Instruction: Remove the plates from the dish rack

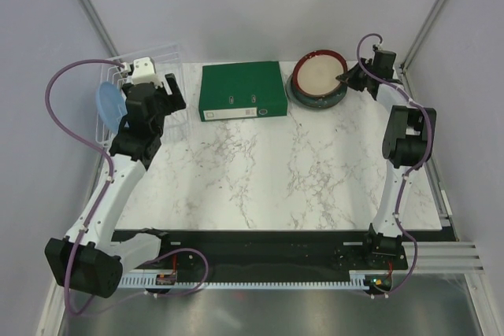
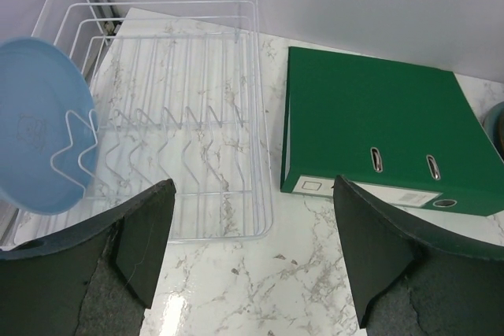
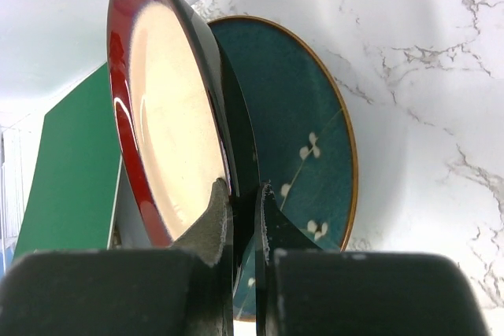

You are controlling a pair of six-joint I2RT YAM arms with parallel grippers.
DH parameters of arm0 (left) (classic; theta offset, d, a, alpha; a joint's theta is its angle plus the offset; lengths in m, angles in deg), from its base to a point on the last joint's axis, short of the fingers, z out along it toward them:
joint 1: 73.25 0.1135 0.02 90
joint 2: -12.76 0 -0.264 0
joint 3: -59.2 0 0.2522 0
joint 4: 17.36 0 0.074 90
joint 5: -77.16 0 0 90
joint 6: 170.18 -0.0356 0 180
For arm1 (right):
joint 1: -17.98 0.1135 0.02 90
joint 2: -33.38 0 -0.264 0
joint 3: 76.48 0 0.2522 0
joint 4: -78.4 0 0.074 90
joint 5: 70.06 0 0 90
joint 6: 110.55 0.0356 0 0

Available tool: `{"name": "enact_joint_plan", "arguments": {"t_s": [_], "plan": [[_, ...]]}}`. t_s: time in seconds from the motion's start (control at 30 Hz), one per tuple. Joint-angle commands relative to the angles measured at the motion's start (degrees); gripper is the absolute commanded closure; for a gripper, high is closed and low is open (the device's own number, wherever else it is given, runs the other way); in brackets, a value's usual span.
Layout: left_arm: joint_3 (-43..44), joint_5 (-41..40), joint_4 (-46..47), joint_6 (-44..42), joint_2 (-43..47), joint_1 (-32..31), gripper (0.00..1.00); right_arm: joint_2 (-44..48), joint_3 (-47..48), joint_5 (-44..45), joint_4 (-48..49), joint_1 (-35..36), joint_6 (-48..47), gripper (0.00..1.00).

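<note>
Reddish-brown plate (image 3: 169,116) pinched at rim by right gripper (image 3: 244,218), tilted over dark teal plate (image 3: 303,116). Thin edge hold: slip or early release may chip both. Light blue plate (image 2: 35,123) upright in dish rack (image 2: 197,116); left gripper (image 2: 252,194) wide apart, empty.

I'm looking into a lab cell: blank panel walls (image 1: 260,5), aluminium struts (image 1: 87,5), marble-look table (image 1: 276,171), extrusion rails (image 1: 457,253).
</note>
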Motion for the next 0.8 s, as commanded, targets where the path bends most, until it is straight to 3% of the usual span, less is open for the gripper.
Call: {"name": "enact_joint_plan", "arguments": {"t_s": [0.0, 0.27, 0.37, 0.43, 0.5, 0.53, 0.67, 0.77], "plan": [[2.0, -1.4, 1.27, -2.46, -0.19, 0.56, 0.12, -0.03, 5.25, -4.02, 4.89, 0.37, 1.37, 1.0], [1.57, -2.36, 1.01, -2.9, -0.02, 1.09, 0.12, -2.59, 7.27, -5.95, 3.75, 0.2, 2.42, 0.99], [1.83, -3.33, 0.92, -3.51, -0.1, 1.52, 0.11, -1.88, 6.13, -5.78, 3.58, 0.2, 2.51, 0.76], [2.0, -3.59, 0.66, -3.69, -0.11, 1.79, 0.1, -1.27, 5.51, -5.51, 2.09, 0.2, 1.81, 0.74], [2.09, -3.5, 0.4, -3.69, 0.07, 1.96, 0.1, -0.65, 4.9, -5.08, 1.55, 0.2, 1.11, 0.5], [2.09, -3.24, 0.31, -3.52, 0.07, 2.05, 0.1, -0.04, 4.2, -4.99, 0.94, 0.2, 0.58, 0.45], [2.18, -2.8, -0.22, -3.43, 0.42, 2.23, 0.1, 1.19, 3.31, -3.49, -1.43, 0.2, -1.44, 0.3], [2.09, -2.8, -0.4, -4.04, 0.68, 2.32, 0.1, 1.98, 2.96, -2.96, -3.1, 0.28, -3.28, 0.29]]}}
